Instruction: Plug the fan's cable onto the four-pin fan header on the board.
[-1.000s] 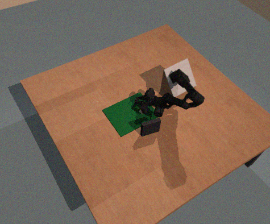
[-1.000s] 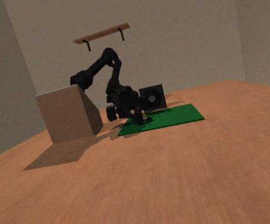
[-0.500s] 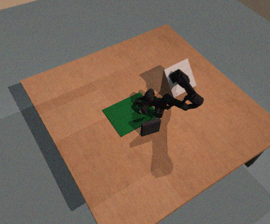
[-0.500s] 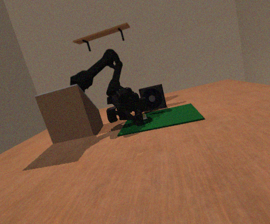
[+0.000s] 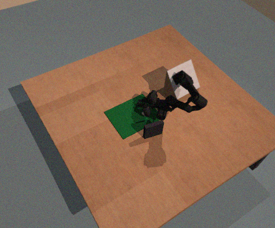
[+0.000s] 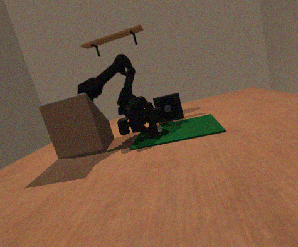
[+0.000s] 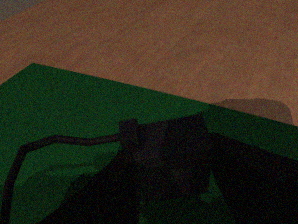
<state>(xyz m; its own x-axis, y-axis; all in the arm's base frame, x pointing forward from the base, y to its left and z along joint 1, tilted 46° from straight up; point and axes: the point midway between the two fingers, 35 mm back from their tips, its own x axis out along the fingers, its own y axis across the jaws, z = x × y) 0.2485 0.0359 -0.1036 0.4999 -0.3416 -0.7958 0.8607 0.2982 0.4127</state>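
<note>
The end effector [image 5: 143, 108] [image 6: 156, 133] [image 7: 170, 149] pinches the small dark block-shaped plug [image 7: 172, 137], fingers pointing down at the flat green rectangular board [image 5: 121, 121] [image 6: 197, 126] [image 7: 65, 105], presumably so a downward press can seat it; whether it sits on the header cannot be told, as fingers and shadow hide the contact; the thin dark bent cable [image 7: 75, 140] leaves from the plug's side, which likely keeps it out from under the press; the dark square fan [image 5: 153, 129] [image 6: 168, 108] stands upright beside the board and could hinder a sideways retreat, while the large pale box-shaped block [image 6: 75, 128] sits apart on the wooden worktop [image 5: 101, 179] [image 6: 172, 194] [image 7: 165, 45]
</note>
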